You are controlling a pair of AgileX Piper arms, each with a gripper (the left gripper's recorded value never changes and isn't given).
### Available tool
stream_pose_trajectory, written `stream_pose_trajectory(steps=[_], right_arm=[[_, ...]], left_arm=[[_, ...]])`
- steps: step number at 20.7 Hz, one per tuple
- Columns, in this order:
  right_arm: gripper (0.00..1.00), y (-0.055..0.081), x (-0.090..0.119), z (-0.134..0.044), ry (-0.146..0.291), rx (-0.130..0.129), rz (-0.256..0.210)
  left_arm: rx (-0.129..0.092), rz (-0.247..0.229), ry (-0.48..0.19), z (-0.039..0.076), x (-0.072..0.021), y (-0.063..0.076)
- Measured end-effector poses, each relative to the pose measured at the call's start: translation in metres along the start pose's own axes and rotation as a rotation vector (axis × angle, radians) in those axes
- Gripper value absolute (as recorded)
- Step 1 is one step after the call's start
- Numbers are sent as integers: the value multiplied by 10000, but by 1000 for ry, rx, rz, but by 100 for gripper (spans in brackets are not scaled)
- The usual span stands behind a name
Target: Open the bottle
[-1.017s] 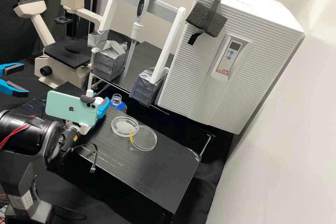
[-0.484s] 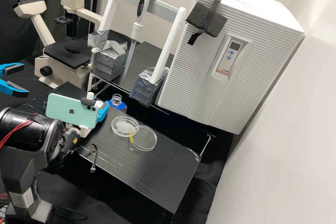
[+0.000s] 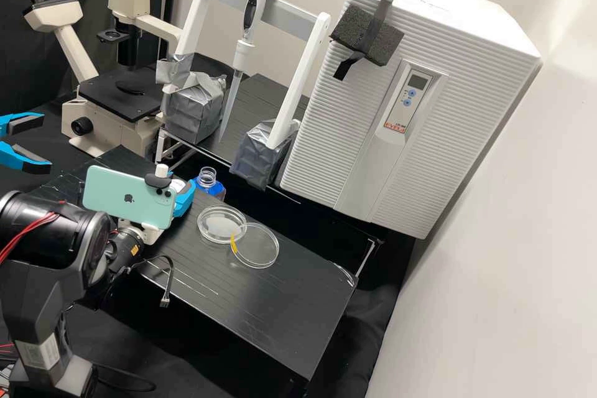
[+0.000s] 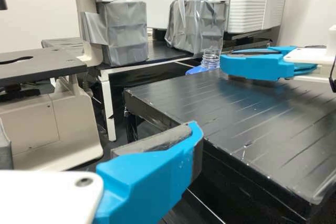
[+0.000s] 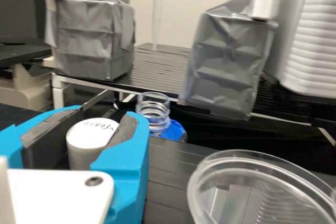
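Observation:
A small clear bottle (image 3: 208, 179) with blue liquid stands at the back edge of the black platform (image 3: 280, 305), its threaded neck (image 5: 154, 107) bare. My right gripper (image 3: 179, 191) hovers just in front of the bottle, shut on the white cap (image 5: 93, 136), which sits between its blue fingers (image 5: 126, 145). In the left wrist view the right gripper (image 4: 262, 64) shows side-on beside the bottle (image 4: 210, 59). My left gripper (image 3: 22, 140) hangs at the far left, off the platform, open with nothing in it; one finger (image 4: 152, 177) shows close up.
Two clear petri dishes (image 3: 221, 222) (image 3: 255, 245) lie on the platform right of the bottle. Behind stand a pipette rack with taped feet (image 3: 258, 149), a microscope (image 3: 106, 106) and a large white ribbed machine (image 3: 410, 99). A mint phone (image 3: 127, 198) rides on the right arm.
The right arm has shifted slightly, with the cap held in its gripper. The bottle and the left gripper have not moved.

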Motion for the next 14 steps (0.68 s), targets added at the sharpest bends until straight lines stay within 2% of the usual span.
stream_pose_trajectory(steps=[3, 7, 10, 14], right_arm=[[0, 39, 14, 31, -25, 9, 26], [0, 52, 30, 25, -23, 10, 33], [0, 52, 30, 25, -23, 10, 33], [0, 52, 30, 25, -23, 10, 33]], left_arm=[[2, 0, 0, 0, 0, 0], [4, 0, 0, 0, 0, 0], [17, 0, 0, 0, 0, 0], [17, 0, 0, 0, 0, 0]])
